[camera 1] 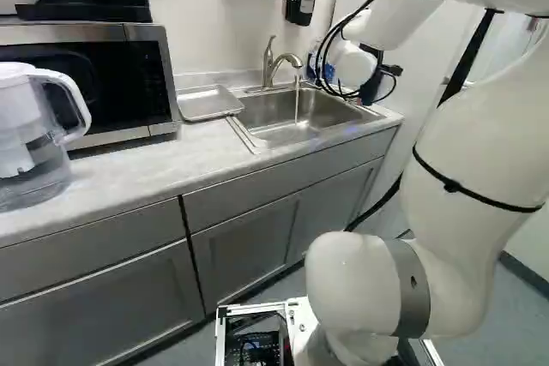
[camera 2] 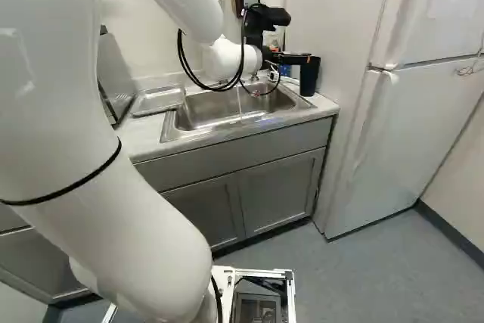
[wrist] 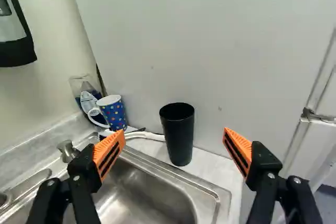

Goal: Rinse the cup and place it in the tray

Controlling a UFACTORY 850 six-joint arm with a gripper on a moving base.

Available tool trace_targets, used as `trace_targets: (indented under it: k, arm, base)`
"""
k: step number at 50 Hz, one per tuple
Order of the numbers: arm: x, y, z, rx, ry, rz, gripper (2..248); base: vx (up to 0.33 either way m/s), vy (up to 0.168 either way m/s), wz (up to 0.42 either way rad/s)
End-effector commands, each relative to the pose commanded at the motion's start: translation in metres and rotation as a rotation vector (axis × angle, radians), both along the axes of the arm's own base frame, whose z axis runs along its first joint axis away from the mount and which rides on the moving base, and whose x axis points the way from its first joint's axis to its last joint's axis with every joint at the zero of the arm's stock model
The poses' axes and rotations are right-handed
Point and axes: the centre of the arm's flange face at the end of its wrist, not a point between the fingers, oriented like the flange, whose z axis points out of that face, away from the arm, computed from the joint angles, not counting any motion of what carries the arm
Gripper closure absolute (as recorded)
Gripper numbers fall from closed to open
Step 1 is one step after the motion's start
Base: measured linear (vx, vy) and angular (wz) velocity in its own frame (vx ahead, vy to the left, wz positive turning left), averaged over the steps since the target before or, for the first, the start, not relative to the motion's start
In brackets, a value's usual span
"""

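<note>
Wrist view has the cup (wrist: 177,140), a smooth black tapered tumbler, standing upright on the pale counter (wrist: 207,171) between the steel sink's rim (wrist: 173,174) and a flat grey panel (wrist: 236,51). Gripper (camera 2: 293,58) is released, ribbed orange pads (wrist: 110,151) wide apart, with open room either side of the cup.
</note>
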Motion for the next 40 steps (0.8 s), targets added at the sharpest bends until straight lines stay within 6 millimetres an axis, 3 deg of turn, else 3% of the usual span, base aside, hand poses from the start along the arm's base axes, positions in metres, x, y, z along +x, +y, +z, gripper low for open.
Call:
trace_targets:
  k: [40]
  arm:
    - [0.0, 0.004, -0.038, 0.0, -0.002, -0.091, 3]
  base:
    - [0.0, 0.0, 0.0]
